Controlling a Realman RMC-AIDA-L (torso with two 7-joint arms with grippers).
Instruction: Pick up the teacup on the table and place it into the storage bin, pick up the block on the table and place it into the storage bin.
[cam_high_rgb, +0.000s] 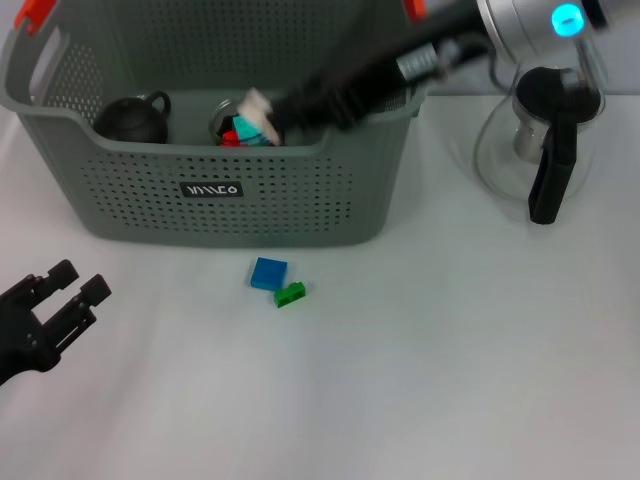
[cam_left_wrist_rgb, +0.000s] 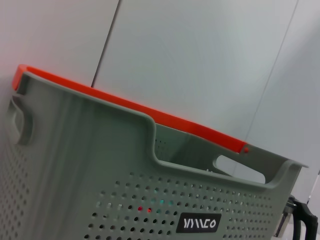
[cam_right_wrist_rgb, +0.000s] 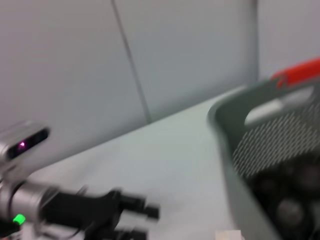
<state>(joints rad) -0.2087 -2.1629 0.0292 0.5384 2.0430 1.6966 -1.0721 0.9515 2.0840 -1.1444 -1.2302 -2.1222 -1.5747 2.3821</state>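
White table (cam_high_rgb: 450, 380) bears grey storage bin (cam_high_rgb: 220, 200), backed by pale panelled wall (cam_left_wrist_rgb: 200, 60)

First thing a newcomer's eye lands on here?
The right arm reaching across into the storage bin, its right gripper over red and teal blocks near a dark teapot. Next, a blue block and green block lie on the table before the bin, and the left gripper sits open at the near left.

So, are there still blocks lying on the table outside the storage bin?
Yes, in the head view a blue block and a green block lie on the table just in front of the storage bin.
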